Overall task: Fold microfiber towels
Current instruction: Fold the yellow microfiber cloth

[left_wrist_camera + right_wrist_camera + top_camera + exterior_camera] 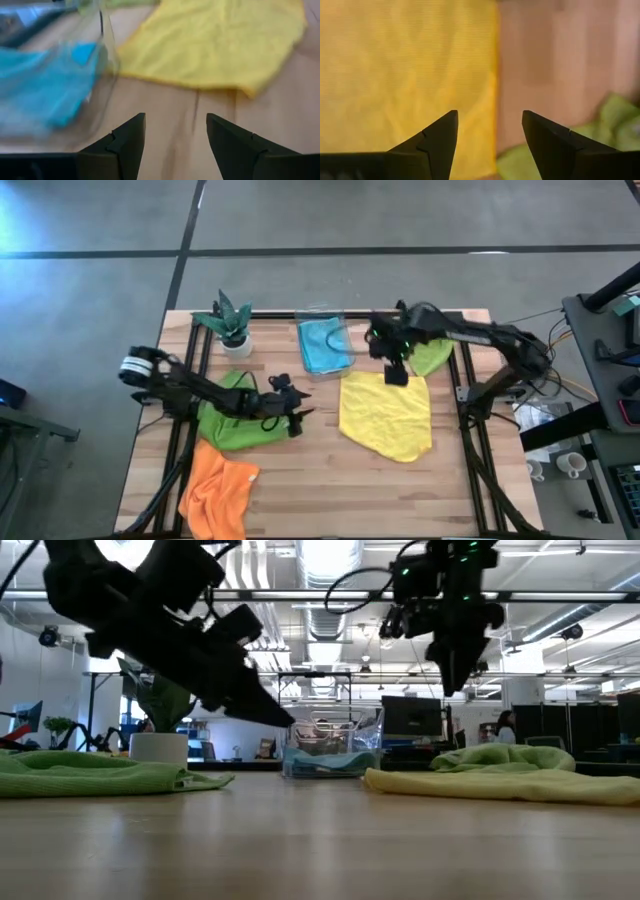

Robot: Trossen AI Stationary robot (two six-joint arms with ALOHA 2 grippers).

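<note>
Yellow towel (386,415): spread nearly flat on the bench (330,490), right of centre, one layer, edges slightly rumpled. Judged light, limp and grippy microfiber; it will drape and drag rather than slide, so best pinched at a corner or along an edge, lifting one layer only.

Other cloths: blue towel (322,345) in the clear bin (345,330) at 12 o'clock of the bench; lime green towel (432,355) bunched at 1 o'clock of the yellow one; darker green towel (232,420) at 9 o'clock, orange towel (218,492) at 7 o'clock.

Right pincer (396,372): jaws wide, empty, pointing down over the yellow towel's far edge, near its 12 o'clock side; low view shows it hanging clear above the cloth.

Left pincer (297,420): jaws wide, empty, arm reaching across the darker green towel, tips over bare wood between that towel and the yellow one, aimed toward the yellow towel.
</note>
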